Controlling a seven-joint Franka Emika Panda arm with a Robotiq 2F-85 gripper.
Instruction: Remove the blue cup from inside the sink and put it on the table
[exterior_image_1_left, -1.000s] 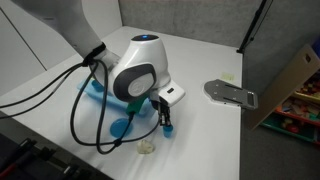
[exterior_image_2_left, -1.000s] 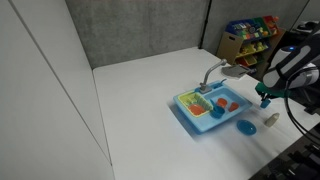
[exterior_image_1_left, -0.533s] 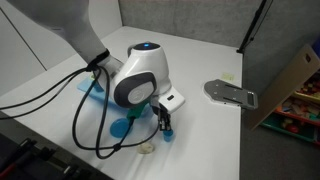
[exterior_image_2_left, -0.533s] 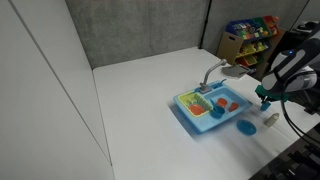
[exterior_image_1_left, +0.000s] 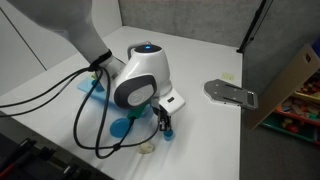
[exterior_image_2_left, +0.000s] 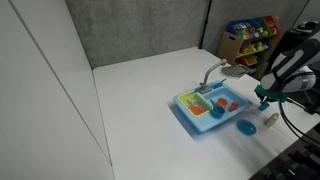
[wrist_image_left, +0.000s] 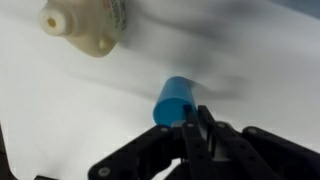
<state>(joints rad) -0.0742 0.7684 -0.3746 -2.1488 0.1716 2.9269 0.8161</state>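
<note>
We are opening our hand (wrist_image_left: 197, 124) to let go of the cup (wrist_image_left: 175, 101) outside the sink (exterior_image_2_left: 186, 104), low over the desk (exterior_image_2_left: 140, 110). A blue disc (exterior_image_2_left: 245, 126) is lying just beside the sink, with a white piece (wrist_image_left: 85, 25) farther out, near the cup. The hand is staying almost where it was half a second ago.

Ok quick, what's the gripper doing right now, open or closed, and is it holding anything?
Gripper: starting to open, letting go of the blue cup, just above the table.
</note>
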